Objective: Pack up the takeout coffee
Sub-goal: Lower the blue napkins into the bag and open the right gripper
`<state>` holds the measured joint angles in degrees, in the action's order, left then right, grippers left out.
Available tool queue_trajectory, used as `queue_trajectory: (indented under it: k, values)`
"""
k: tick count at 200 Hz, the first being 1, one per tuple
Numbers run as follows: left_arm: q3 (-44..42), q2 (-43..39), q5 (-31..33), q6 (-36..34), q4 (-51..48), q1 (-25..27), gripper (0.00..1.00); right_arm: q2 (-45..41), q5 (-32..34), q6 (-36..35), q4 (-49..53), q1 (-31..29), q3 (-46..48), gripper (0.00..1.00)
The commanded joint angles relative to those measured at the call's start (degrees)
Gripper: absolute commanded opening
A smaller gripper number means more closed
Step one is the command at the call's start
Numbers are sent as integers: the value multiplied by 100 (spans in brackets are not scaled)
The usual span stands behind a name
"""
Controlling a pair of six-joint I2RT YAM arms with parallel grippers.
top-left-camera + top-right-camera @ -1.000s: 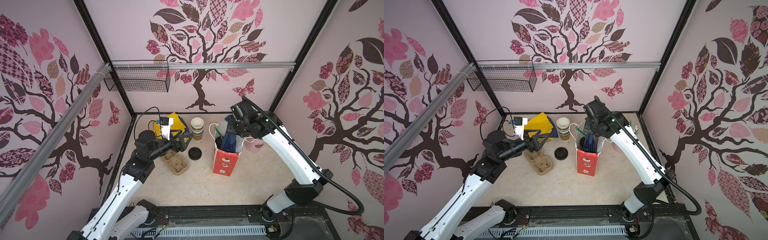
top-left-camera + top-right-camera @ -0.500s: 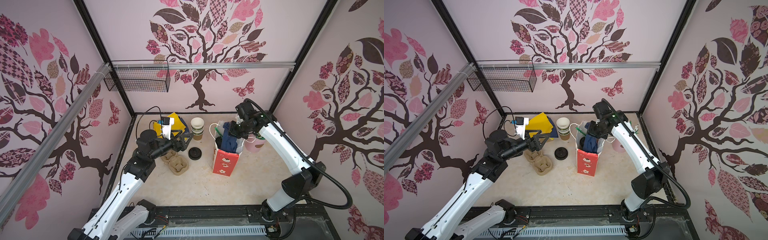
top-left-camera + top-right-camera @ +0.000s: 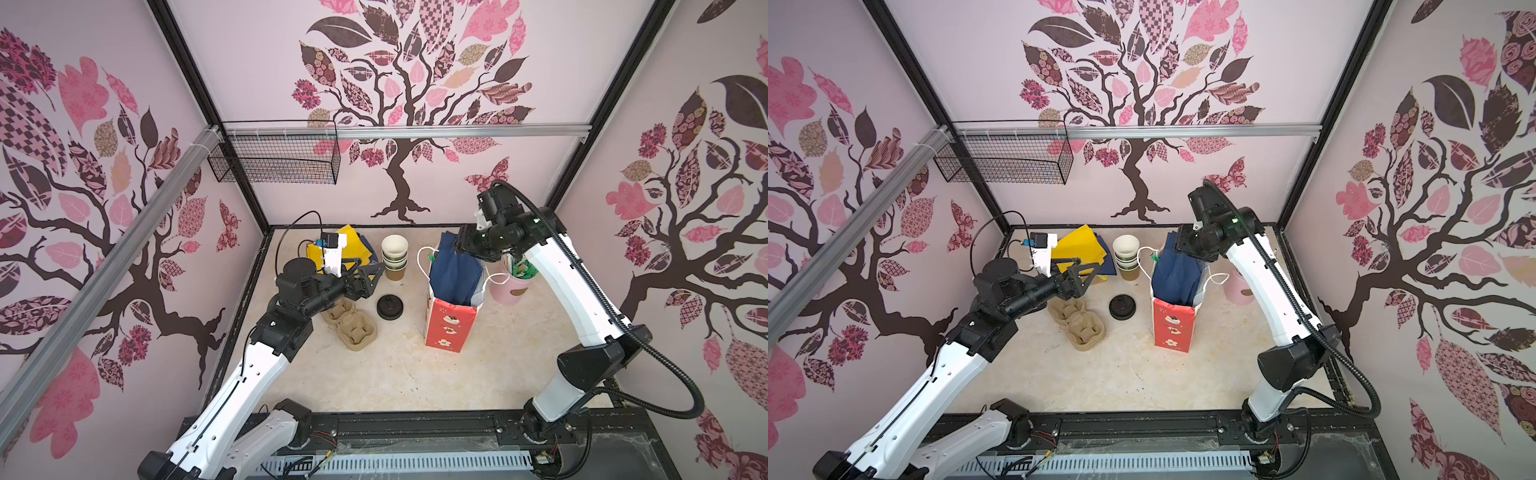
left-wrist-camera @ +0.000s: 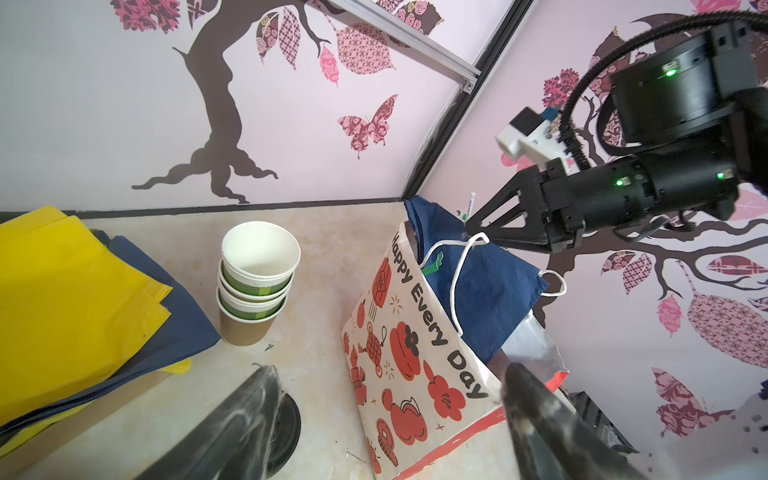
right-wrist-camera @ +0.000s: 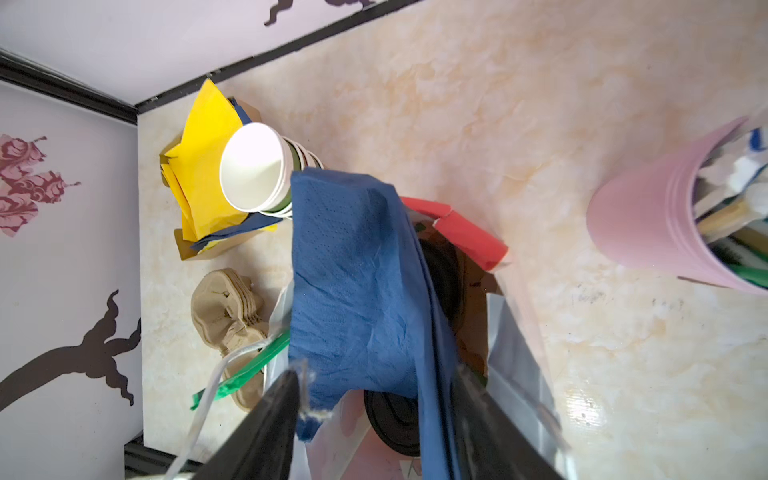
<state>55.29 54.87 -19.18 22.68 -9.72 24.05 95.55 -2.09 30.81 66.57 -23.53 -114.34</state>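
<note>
Coffee: two lidded cups point(image 5: 392, 424) sit low in the bag point(image 3: 446, 328); only the black lids show, under blue tissue point(image 5: 353, 270).
Right claw point(image 5: 376, 370): over the bag mouth, jaws apart on either side of the tissue, pinching nothing visible.
Left claw point(image 3: 372, 280): spread wide, empty, above the carriers point(image 3: 351, 328).
Remaining: likely just tidy the tissue and clear the arms.
Surface: beige marbled top point(image 3: 374, 374); loose lid point(image 3: 390, 306), spare cup stack point(image 3: 394, 257), pink tub point(image 3: 509, 286).
Room: pink walls, tree decals, wire basket point(image 3: 276, 160).
</note>
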Motion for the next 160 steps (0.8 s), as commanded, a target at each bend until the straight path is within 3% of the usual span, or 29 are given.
queue_trajectory:
  k: [1, 25, 96, 135, 160]
  values:
    - [-27, 54, 99, -37, 21, 16, 87, -73, 134, -87, 326, 6, 233, 56]
    - [-27, 76, 99, -53, 8, 18, 87, -222, -43, 61, 57, 8, 770, 46]
    - [-27, 86, 200, -53, -9, 20, 86, -326, -108, 18, -392, -3, 1762, 3]
    - [-72, 125, 247, -1, -39, 14, 86, -206, -123, -135, -373, -3, 2056, 1]
    - [-71, 112, 388, 33, -99, 18, 86, -141, -70, -175, -172, -3, 1749, 4]
